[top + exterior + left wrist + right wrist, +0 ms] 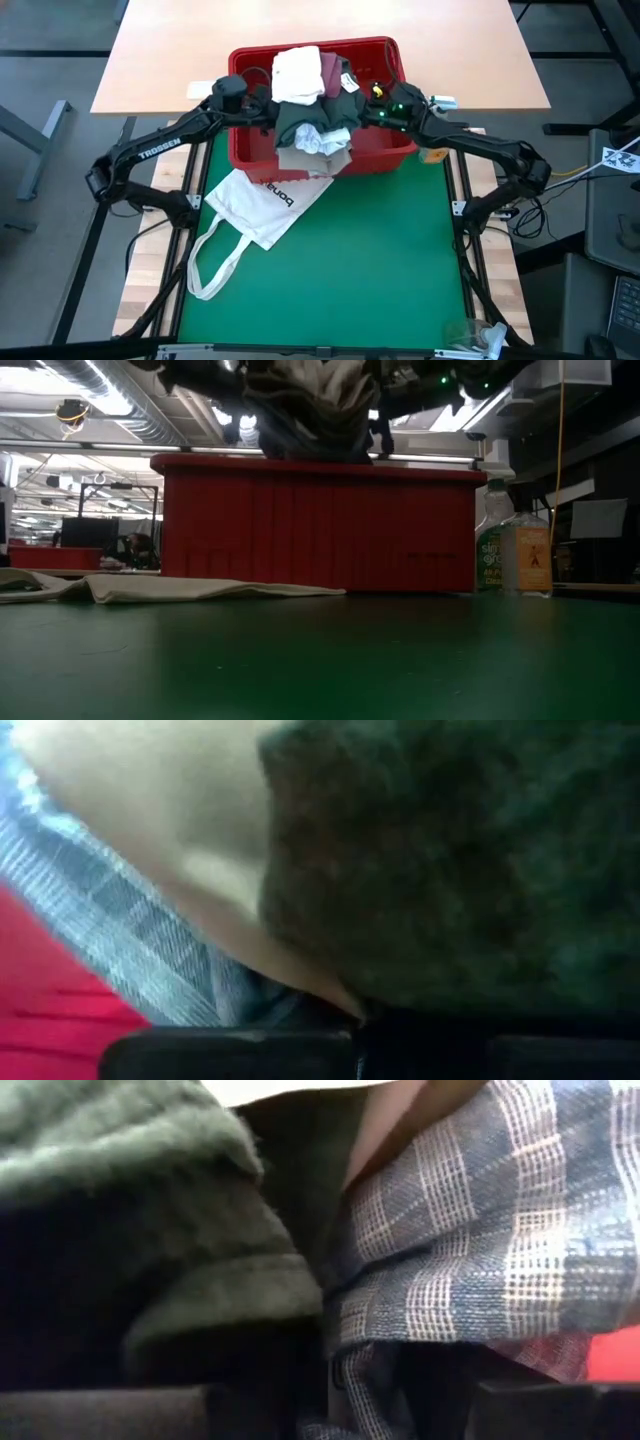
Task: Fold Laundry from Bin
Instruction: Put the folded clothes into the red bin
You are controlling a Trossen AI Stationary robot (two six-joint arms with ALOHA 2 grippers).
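The red bin (385, 150) stands at the green mat's far edge, with a bundle of laundry held above it: a white shirt (298, 72), a maroon piece (331, 70), a small white piece (316, 140) and tan cloth (312, 162). A dark green-grey top (318, 115) hangs in the bundle between my two grippers. My left gripper (268, 103) is shut on its left end, my right gripper (368, 108) on its right end. Blue-striped cloth (480, 1240) lies right against the right fingers. In the low view the top (310, 405) hangs above the bin's rim (320, 463). My left gripper comes in nearly level from the table's left and holds a bunched part of the dark green-grey top (440, 970) at its left end. The cloth fills the view and hides the fingertips. The top hangs over the bin. My right gripper comes in level from the table's right and has a thick bunched fold of the dark green-grey top (230, 1310) between its fingers. Blue-striped cloth (400, 1330) sits in the gap too; whether it is caught I cannot tell. The top hangs above the bin.
A white tote bag (262, 203) with long straps (215, 262) lies flat on the mat just near of the bin's left half. A clear bottle (520, 555) stands right of the bin. The green mat (380, 260) stretches toward the near edge.
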